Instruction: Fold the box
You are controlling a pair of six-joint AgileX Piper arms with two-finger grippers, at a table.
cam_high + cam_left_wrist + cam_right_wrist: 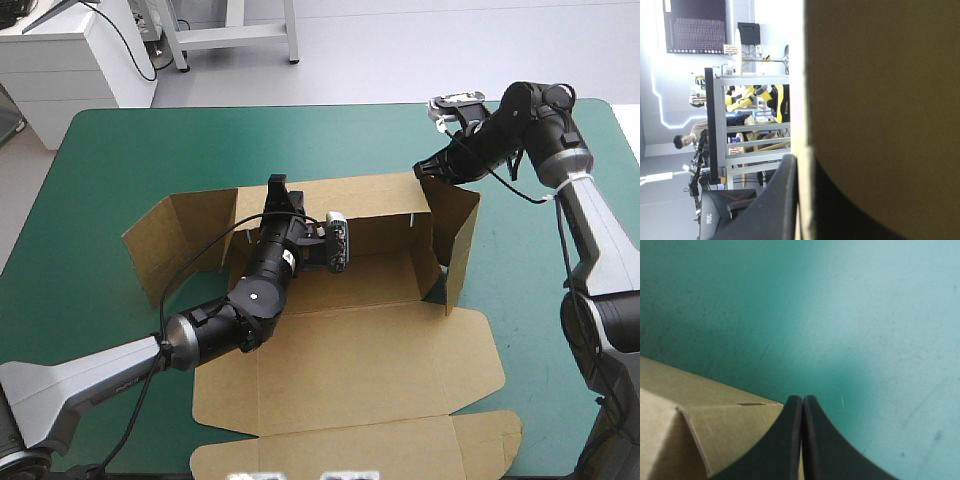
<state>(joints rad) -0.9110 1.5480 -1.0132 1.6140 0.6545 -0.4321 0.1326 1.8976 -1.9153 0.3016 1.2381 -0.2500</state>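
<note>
The box [360,360] lies on the table [110,160], left gripper [279,192] at its far wall, right gripper [428,168] behind its right corner.

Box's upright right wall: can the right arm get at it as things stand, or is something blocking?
Probably yes. The right gripper, shut, sits at the far right corner of the box, just beside the right wall. The left gripper holds the back wall, well clear.

A white cabinet [70,65] stands on pale grey floor [400,50].
</note>
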